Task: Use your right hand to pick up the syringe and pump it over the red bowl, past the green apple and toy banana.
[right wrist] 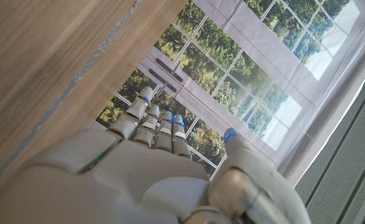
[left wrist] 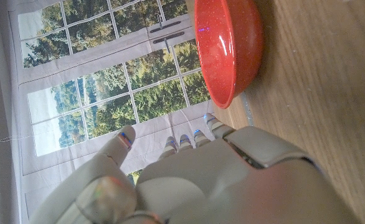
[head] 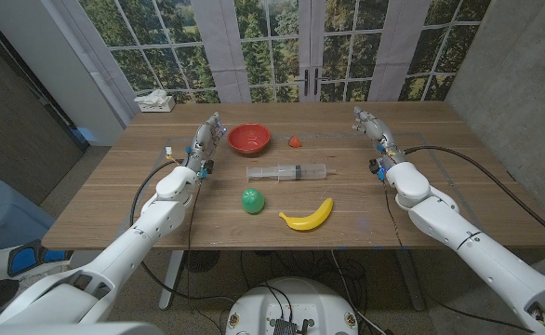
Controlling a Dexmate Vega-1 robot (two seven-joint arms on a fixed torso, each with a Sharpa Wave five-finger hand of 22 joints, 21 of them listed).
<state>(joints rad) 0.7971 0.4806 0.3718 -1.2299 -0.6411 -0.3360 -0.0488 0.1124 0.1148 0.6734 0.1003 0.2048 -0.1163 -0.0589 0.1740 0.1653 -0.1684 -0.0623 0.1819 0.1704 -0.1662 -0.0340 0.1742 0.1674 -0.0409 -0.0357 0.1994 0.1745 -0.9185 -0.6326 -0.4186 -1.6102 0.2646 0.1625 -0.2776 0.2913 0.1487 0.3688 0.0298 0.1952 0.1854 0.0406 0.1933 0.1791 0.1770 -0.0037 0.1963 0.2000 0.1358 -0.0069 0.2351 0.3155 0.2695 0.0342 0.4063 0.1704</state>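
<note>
A clear syringe (head: 287, 172) lies across the middle of the wooden table (head: 440, 200). Behind it to the left sits the red bowl (head: 248, 140), which also appears close up as the bowl (left wrist: 228, 43) in the left wrist view. In front of the syringe lie a green apple (head: 252, 200) and a yellow toy banana (head: 309, 217). My right hand (head: 373, 127) is at the table's right side, fingers apart and holding nothing, well right of the syringe; it shows as the hand (right wrist: 164, 174) in its wrist view. My left hand (head: 204, 142) (left wrist: 189, 180) stands open just left of the bowl.
A small red object (head: 295, 141) sits right of the bowl. A white item (head: 155, 101) lies at the table's far left corner. Black cables (head: 482, 167) run along both arms. Windows stand behind the table.
</note>
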